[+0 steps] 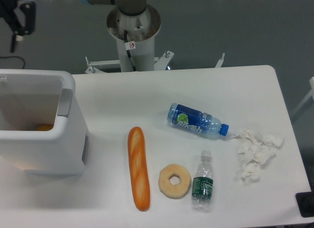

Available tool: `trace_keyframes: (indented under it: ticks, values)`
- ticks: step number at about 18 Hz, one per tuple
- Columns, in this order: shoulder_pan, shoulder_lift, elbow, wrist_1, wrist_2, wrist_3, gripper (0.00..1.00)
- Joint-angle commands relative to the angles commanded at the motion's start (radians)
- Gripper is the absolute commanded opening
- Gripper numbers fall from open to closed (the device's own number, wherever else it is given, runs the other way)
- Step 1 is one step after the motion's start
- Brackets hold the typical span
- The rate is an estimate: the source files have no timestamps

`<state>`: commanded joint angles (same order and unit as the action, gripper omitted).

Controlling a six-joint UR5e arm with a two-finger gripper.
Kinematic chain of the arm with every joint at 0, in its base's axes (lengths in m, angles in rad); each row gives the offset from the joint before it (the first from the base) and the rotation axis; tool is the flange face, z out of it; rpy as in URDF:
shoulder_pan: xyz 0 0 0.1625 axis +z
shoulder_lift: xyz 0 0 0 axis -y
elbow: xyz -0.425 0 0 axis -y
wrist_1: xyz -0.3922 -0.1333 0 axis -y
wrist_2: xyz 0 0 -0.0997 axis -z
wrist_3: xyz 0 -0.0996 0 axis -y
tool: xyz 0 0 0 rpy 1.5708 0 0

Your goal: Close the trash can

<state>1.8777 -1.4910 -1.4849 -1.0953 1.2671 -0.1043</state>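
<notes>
Nearest the front edge of the white table (pixel 147 95) lie a long baguette (pixel 138 168), a ring-shaped bagel (pixel 174 181) just to its right, and a small clear water bottle (pixel 202 186) with a green label, lying with its cap toward the back. A little farther back on the right sits a crumpled wad of white tissue (pixel 255 153), and beside it a blue-labelled bottle (pixel 197 122) lies on its side with its blue cap pointing at the tissue. On the table's left side stands the trash can (pixel 41 122), a big white box with its top open; inside, something orange shows low toward the right side, too little of it visible to say what it is. A grey tab runs along the can's right inner rim. Beyond the table's back edge rises the robot's round base (pixel 133 29). In the far top left corner, well above the trash can, only part of the gripper (pixel 12 14) shows; one dark finger is visible, holding nothing, and whether the fingers are apart cannot be told.
</notes>
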Motion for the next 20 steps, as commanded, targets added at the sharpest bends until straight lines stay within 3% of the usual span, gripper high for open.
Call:
trace_keyframes:
  ticks: [8, 20]
  values:
    - [-0.078, -0.011, -0.002, 0.0, 0.017, -0.011, 1.0]
    - [-0.078, -0.037, 0.017, 0.003, 0.09, -0.008, 1.0]
